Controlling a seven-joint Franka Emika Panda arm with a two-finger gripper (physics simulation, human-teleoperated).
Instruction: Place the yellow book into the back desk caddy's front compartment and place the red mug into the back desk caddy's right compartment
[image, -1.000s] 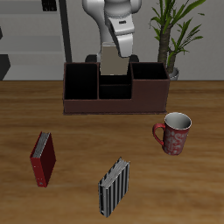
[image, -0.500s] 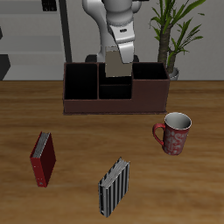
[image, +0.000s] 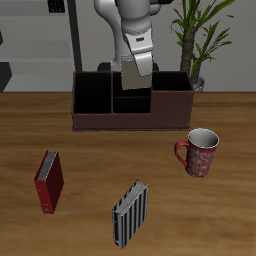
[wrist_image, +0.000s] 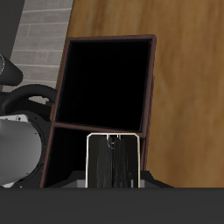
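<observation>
Tilting a little more than half a second ago, the small thin yellow book (image: 136, 74) with its dull tan-grey speckled cover hangs slightly lower over the middle of the long, low, maroon-brown back desk caddy (image: 130, 118). The white arm's two-finger gripper (image: 139, 60) is clamped on the book's upper end, and the book's lower edge sits just above the caddy's divided centre. In the wrist view the pale-edged book (wrist_image: 114, 161) shows end-on, with a black-walled caddy section beyond it.

Nearer the table's front edge than the caddy, and off toward one of its ends, the red mug (image: 200, 152) stands upright on the wood-grain table (image: 90, 220), its pale mottled side, white inside and loop handle visible. Well in front of the caddy, a dark red book (image: 49, 181) and a black-and-white striped book (image: 130, 214) stand on the table, apart from each other.
</observation>
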